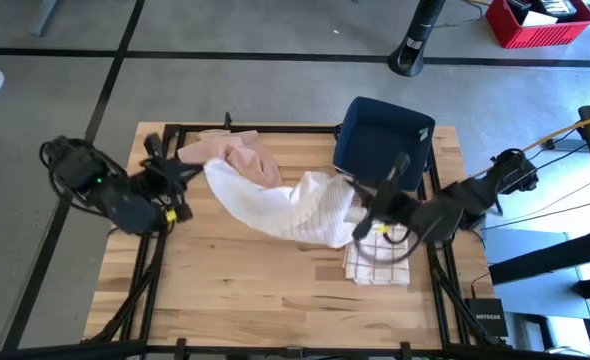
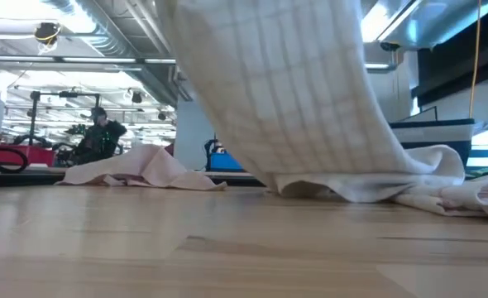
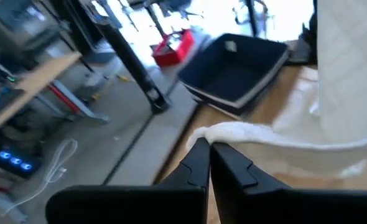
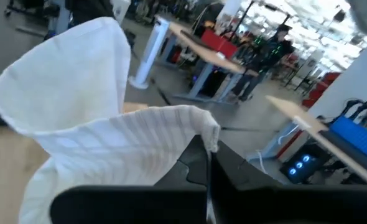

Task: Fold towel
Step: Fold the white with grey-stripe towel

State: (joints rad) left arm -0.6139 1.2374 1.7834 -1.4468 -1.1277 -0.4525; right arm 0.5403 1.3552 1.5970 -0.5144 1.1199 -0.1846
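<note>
With both hands pinching towel [image 1: 290, 205] corners, left hand [image 3: 208, 152] and right hand [image 4: 207, 155], we hold it draped above the worktop [image 1: 235, 280] middle. Spreading step; next we need to pull corners apart, then lay flat.

— What is the left gripper [image 3: 209, 148] doing?

— Its two dark fingers [image 3: 196, 163] are pressed together. They pinch the edge of a white towel [image 3: 277, 140].

— Where does the towel go?

— It stretches away over the wooden surface [image 3: 293, 84] and rises up tall on one side.

— Anything else?

— A dark blue bin [image 3: 236, 65] sits on the surface, farther off. A red box [image 3: 173, 46] is on the floor.
</note>
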